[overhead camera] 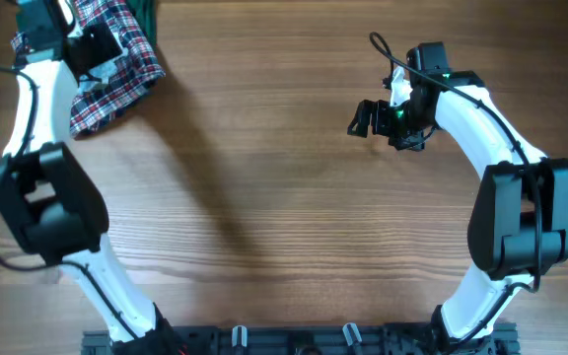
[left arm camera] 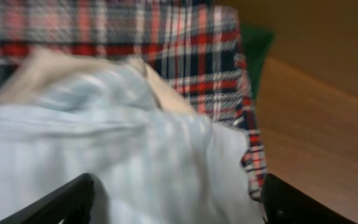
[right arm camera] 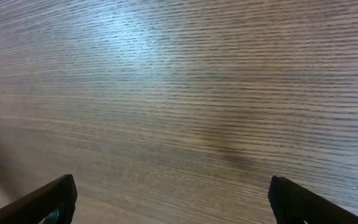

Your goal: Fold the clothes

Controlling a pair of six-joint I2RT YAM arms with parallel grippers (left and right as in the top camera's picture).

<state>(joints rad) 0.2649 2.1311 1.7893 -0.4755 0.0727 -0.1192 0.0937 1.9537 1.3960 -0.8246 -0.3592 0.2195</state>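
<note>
Hovering over a heap at the tabletop's (overhead camera: 264,197) eleven o'clock corner, the left claw (left arm camera: 179,184) stands released. Its two dark fingers are spread wide at either lower edge of the wrist view, with cloth lying loose between them and nothing pinched, as far as the blur allows.

That cloth is the small pale blue-white finely striped soft pants (left arm camera: 104,143). They are crumpled directly under the claw and run on toward its twelve and nine o'clock. They rest on the larger red, navy and white plaid cloth (left arm camera: 197,50), with a small beige-tan cloth (left arm camera: 160,93) poking out at their far edge.

Their long axis cannot be read: the fabric is bunched and neither leg nor waistband shows. In the overhead view the left arm hides most of the pants.

The right claw (right arm camera: 171,186) is also released, fingers wide over bare wood near two o'clock, well apart from the heap. So the left arm is far the nearer.

The fold has probably not begun. The pants would first need pulling toward the open centre (roughly four o'clock from the heap) and spreading flat.
</note>
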